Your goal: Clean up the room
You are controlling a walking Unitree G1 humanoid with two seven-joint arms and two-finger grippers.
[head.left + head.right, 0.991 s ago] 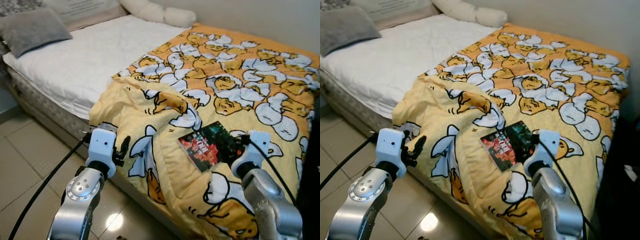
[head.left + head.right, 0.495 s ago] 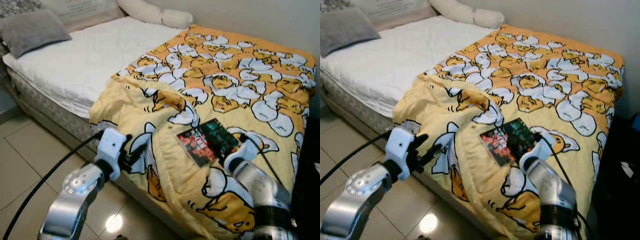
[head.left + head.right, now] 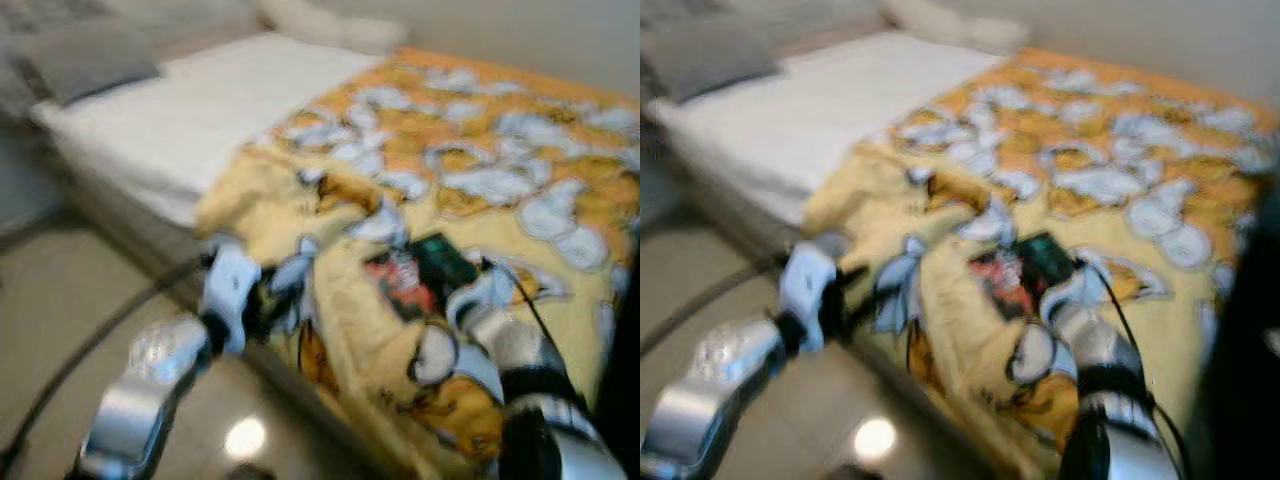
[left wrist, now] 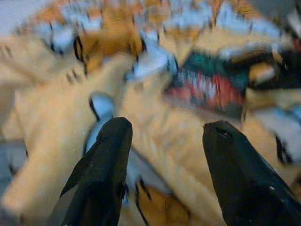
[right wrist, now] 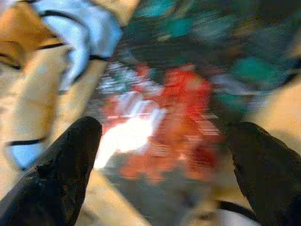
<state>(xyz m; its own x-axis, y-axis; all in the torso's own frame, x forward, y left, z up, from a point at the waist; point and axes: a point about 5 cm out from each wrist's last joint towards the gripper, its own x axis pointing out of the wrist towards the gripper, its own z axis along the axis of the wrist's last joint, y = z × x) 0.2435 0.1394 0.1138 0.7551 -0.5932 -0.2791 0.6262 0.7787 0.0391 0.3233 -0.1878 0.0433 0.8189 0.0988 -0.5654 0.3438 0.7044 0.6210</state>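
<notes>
Yellow blanket [image 3: 420,200] with egg cartoons lies bunched up on the bed [image 3: 200,130], and a red and green book [image 3: 415,275] sits on top of it. Tidying looks barely begun: the book is not picked up yet. Right end effector [image 5: 164,155] is wide open just above the book, holding nothing. Left end effector [image 4: 164,155] is open too, empty, near the blanket's hanging edge beside the book. A grey pillow [image 3: 90,65] rests far from the book. Blanket folds may get in the way.

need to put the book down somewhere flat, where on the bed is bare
The white mattress between the grey pillow and the yellow blanket is bare. The rumpled blanket edge is crowded: book, right pincer, left pincer.
</notes>
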